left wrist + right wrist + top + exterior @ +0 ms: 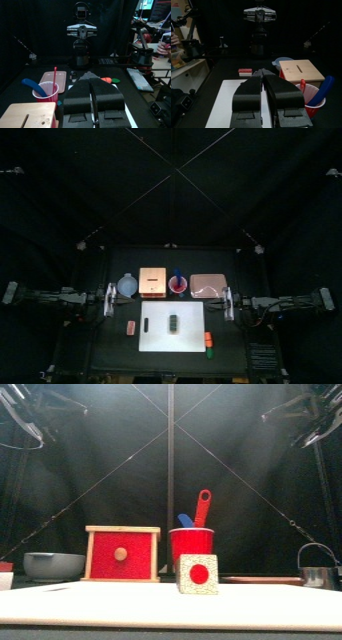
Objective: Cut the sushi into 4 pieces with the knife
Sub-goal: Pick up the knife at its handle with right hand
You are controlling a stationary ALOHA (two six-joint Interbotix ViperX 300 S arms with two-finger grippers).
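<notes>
The dark green sushi roll [175, 322] lies whole on the white cutting board [191, 333]. From the front its end [198, 573] shows as a speckled square with a red centre. The red cup [178, 285] stands behind the board and holds the red knife [202, 508] and the blue knife [185, 520]. My left gripper [110, 300] hangs off the board's back left corner with its jaws shut [92, 80] and nothing in them. Off the back right corner my right gripper [229, 306] is also shut [264, 74] and empty. My own jaws hide the roll in both wrist views.
Along the back stand the blue-grey bowl [128, 285], the wooden box [152, 284] with its red drawer front [122, 554], and the pink tray [207, 284]. A metal cutter [315, 570] sits at the right. A pink toy [131, 327] lies left of the board; orange [209, 338] and green [210, 351] toys lie right.
</notes>
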